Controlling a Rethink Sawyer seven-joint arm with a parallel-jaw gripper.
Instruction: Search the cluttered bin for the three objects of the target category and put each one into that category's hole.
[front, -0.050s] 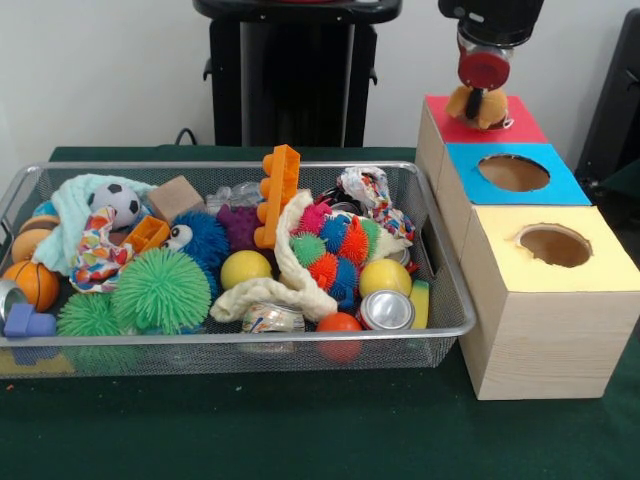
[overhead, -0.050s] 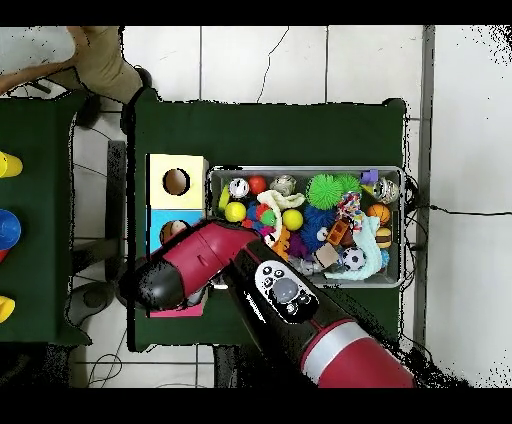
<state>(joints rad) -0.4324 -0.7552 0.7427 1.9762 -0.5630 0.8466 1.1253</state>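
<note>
My gripper (front, -0.050s: 484, 108) hangs over the red-topped box (front, -0.050s: 520, 128) at the far right in the front view, shut on a small tan fuzzy toy (front, -0.050s: 462, 104) just above the box top. Beside that box stand a blue-topped box (front, -0.050s: 562, 184) and a yellow-topped box (front, -0.050s: 600, 268), each with a round hole. The red box's hole is hidden behind the toy. The wire bin (front, -0.050s: 230, 345) to the left holds yellow balls (front, -0.050s: 245, 268), an orange ball (front, -0.050s: 339, 324), a soccer ball (front, -0.050s: 122, 202), spiky green balls (front, -0.050s: 160, 290), cans (front, -0.050s: 386, 310) and rope toys. In the overhead view the arm (overhead, -0.050s: 205, 262) covers the gripper.
An orange toy brick (front, -0.050s: 279, 193) stands upright in the middle of the bin, taller than the rim. Green cloth covers the table (front, -0.050s: 300, 430). A person (overhead, -0.050s: 95, 55) shows at the top left of the overhead view, away from the bin (overhead, -0.050s: 404, 225).
</note>
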